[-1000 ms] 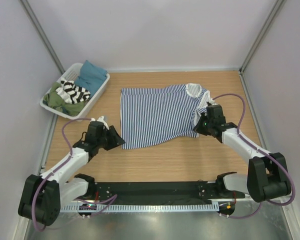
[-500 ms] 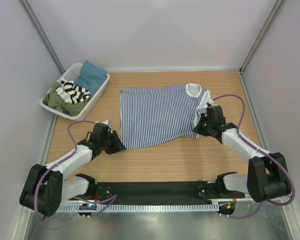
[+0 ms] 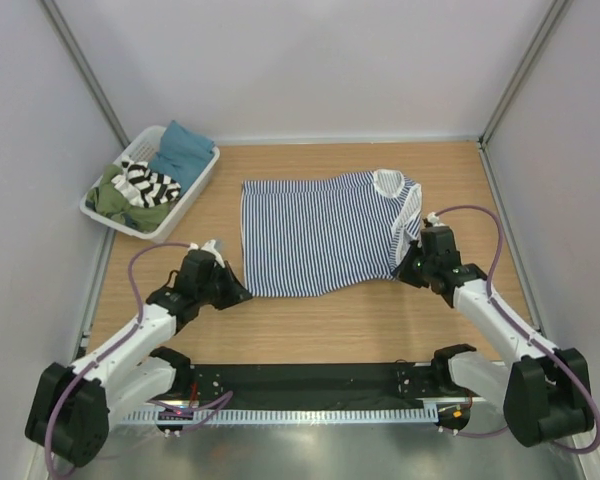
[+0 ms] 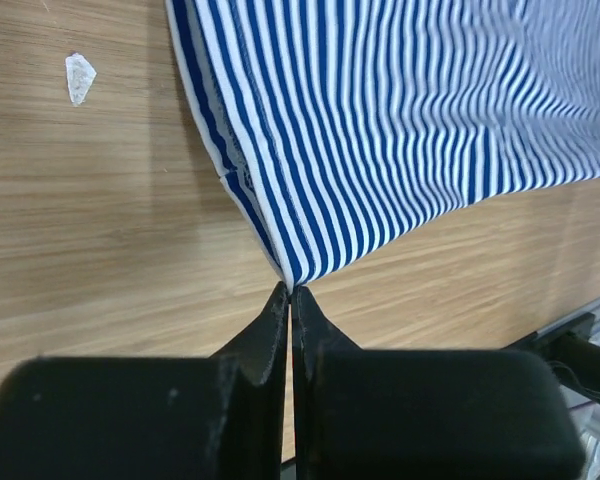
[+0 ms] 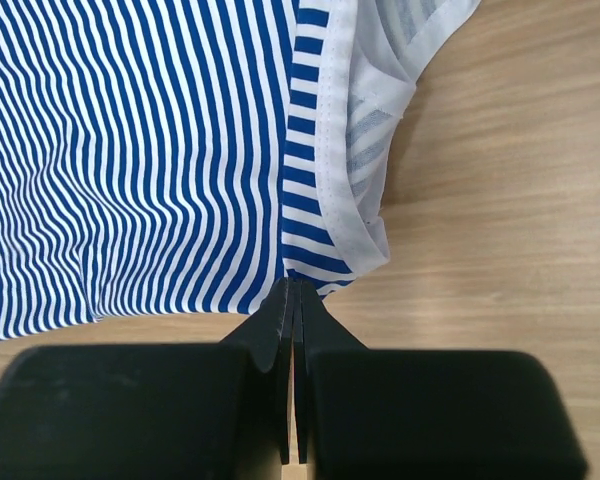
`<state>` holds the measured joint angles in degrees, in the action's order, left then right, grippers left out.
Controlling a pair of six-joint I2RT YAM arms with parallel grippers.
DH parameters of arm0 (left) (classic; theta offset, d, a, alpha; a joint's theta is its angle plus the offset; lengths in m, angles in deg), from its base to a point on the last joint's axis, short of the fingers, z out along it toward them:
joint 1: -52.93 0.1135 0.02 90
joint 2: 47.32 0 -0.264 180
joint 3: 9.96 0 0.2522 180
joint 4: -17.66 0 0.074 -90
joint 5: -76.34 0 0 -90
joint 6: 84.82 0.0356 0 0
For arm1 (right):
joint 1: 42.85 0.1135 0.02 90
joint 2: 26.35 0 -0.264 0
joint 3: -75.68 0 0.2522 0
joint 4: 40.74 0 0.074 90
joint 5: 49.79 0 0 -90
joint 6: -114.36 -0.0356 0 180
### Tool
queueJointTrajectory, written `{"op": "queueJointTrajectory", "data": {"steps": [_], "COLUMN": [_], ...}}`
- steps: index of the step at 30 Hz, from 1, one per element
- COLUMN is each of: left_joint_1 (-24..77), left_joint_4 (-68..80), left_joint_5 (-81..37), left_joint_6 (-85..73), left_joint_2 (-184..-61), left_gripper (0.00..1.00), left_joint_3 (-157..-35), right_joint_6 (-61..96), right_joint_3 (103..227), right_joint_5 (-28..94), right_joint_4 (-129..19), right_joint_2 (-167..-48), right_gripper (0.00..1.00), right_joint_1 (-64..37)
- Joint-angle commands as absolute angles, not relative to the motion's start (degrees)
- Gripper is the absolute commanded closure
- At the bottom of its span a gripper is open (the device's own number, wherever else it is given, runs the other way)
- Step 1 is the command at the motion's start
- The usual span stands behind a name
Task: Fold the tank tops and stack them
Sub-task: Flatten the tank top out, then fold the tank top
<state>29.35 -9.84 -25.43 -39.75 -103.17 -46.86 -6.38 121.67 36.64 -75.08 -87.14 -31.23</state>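
Observation:
The navy-and-white thin-striped tank top [image 3: 315,232] lies spread on the wooden table, hem to the left, white-trimmed neck and armholes to the right. My left gripper [image 3: 238,293] is shut on its near left hem corner [image 4: 292,272]. My right gripper [image 3: 408,272] is shut on its near right edge by the white armhole trim [image 5: 298,272]. The broad black-and-white striped tank top [image 3: 148,182] lies crumpled in the basket at the back left.
The white slatted basket [image 3: 202,176] at the back left also holds a teal cloth [image 3: 180,148] and green cloth [image 3: 120,204]. A small white scrap [image 4: 80,77] lies on the table left of the hem. Grey walls close in on both sides.
Both grippers have drawn the near edge of the navy-striped tank top toward the near side, so it lies flatter and straighter. The right arm has moved nearer.

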Motion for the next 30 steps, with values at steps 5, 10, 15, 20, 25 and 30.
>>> {"op": "queueJointTrajectory", "data": {"steps": [5,10,15,20,25,30], "left_joint_1": [29.1,29.1,29.7,31.8,34.2,36.9], "left_joint_4": [-16.2,-16.0,-13.5,-11.1,-9.2,-6.6], "left_joint_5": [-27.1,-26.2,-25.4,-23.3,-21.6,-21.6], "left_joint_6": [-44.5,-44.7,-44.5,-44.3,-44.4,-44.1], "left_joint_2": [-93.5,-94.5,-100.4,-104.9,-108.1,-112.8], "left_gripper": [1.0,1.0,1.0,1.0,1.0,1.0], "left_joint_3": [-46.6,-49.7,-53.6,-57.2,-59.8,-62.3], "right_joint_6": [-11.6,-12.0,-9.7,-8.2,-7.1,-5.6], "right_joint_3": [117.5,119.3,125.8,132.5,138.0,145.2], "right_joint_5": [36.9,39.9,44.1,45.3,46.5,47.7], "right_joint_4": [-80.2,-80.9,-79.7,-78.1,-77.9,-78.9], "right_joint_2": [-77.6,-76.2,-82.8,-91.0,-98.1,-104.5], "right_gripper": [0.99,0.99,0.99,0.99,0.99,0.99], "right_joint_1": [-30.5,-30.5,-30.5,-30.5,-30.5,-30.5]}}
